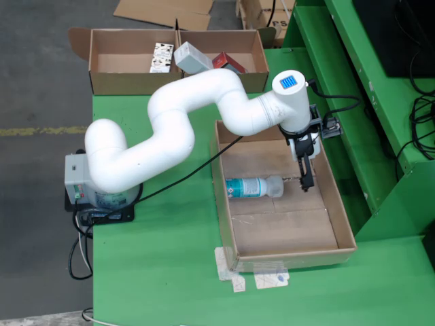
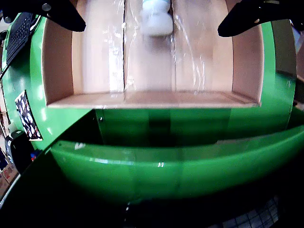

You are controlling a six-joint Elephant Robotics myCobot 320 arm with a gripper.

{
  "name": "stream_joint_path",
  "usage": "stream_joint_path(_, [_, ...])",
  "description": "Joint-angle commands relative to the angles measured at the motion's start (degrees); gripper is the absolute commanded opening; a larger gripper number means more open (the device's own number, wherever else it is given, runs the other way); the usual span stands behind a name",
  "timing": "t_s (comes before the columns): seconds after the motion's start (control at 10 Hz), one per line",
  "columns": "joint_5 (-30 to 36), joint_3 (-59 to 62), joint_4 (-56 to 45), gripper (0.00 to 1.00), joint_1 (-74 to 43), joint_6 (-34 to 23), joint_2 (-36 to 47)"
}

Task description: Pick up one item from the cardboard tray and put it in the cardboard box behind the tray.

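A clear plastic bottle (image 1: 253, 187) with a teal label lies on its side in the long cardboard tray (image 1: 285, 231), its white cap pointing right. My gripper (image 1: 306, 178) hangs just right of the cap, above the tray. In the wrist view the two black fingers (image 2: 59, 14) stand wide apart at the top corners, and the blurred white cap of the bottle (image 2: 156, 19) sits between them, touching neither. The gripper (image 2: 152, 21) is open. The tray wall (image 2: 152, 99) runs across the middle of that view. The cardboard box (image 1: 115, 81) stands beyond the tray's far end.
The box holds a black-and-white patterned carton (image 1: 161, 58), a grey carton (image 1: 192, 58) and a red item (image 1: 228, 62). A raised green shelf (image 1: 380, 115) with cables borders the tray's right side. The arm's base (image 1: 95, 187) sits at the table's left edge. Tape (image 1: 262, 277) fixes the tray's near end.
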Motion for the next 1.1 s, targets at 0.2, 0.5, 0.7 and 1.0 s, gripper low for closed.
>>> stream_joint_path(0.2, [1.09,12.91,4.33,1.0,-0.48,-0.45,-0.28])
stream_joint_path(0.5, [3.67,12.91,-2.92,1.0,-0.52,-0.06,2.47])
stream_joint_path(0.7, [4.16,12.91,-5.22,1.0,-0.38,0.06,3.4])
stream_joint_path(1.0, [4.16,12.91,-5.22,1.0,-0.38,0.06,3.4])
